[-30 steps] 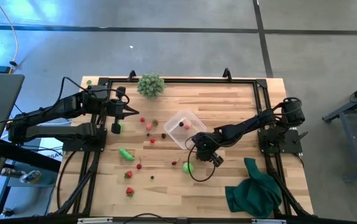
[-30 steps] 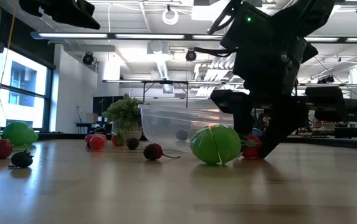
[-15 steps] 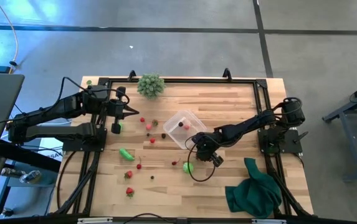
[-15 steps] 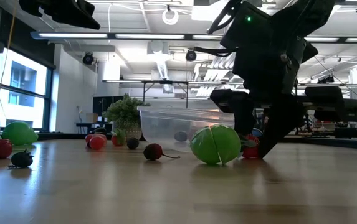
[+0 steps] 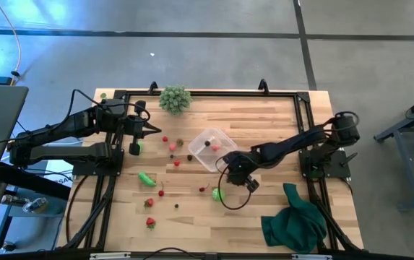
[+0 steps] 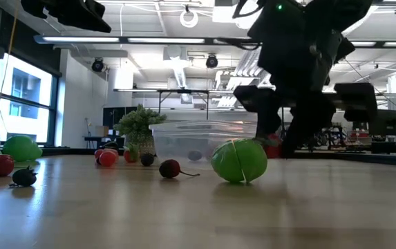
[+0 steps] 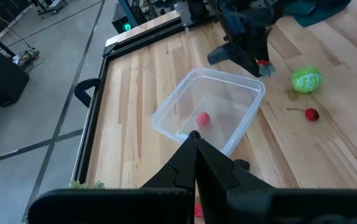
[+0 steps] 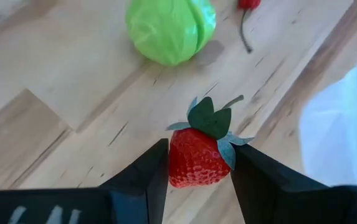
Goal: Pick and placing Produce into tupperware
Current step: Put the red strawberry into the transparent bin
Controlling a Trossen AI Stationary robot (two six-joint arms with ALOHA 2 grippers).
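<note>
From above, the tupperware [image 5: 211, 146] sat mid-table with one red piece inside. Right gripper [image 5: 233, 168] was just at its near-right corner, green round piece [image 5: 218, 193] a bit nearer on the table. Left gripper [image 5: 151, 130] was parked at the left side, fingers pinched together, holding nothing. Loose produce lay scattered left of the container: red bits, an oblong green one [image 5: 146, 178], and a bushy clump [image 5: 175, 98] at the far edge. Green cloth [image 5: 295, 222] was at the near right corner.

Low view: right gripper [image 6: 282, 138] was off the table surface, something red between its fingers, hard to make out here. Green ball [image 6: 239, 160] was in front, clear container [image 6: 184, 142] behind it.

Left wrist view: container [image 7: 209, 112] lay ahead with one red berry [image 7: 202, 119] inside; the right gripper [image 7: 258, 64] was at its far corner.

Right wrist view: fingers clamped a strawberry [image 8: 195, 155], leafy cap [image 8: 210, 120] pointing away, above bare wood. Green ball [image 8: 170, 28] lay beyond it, container edge [image 8: 343, 124] to one side.
</note>
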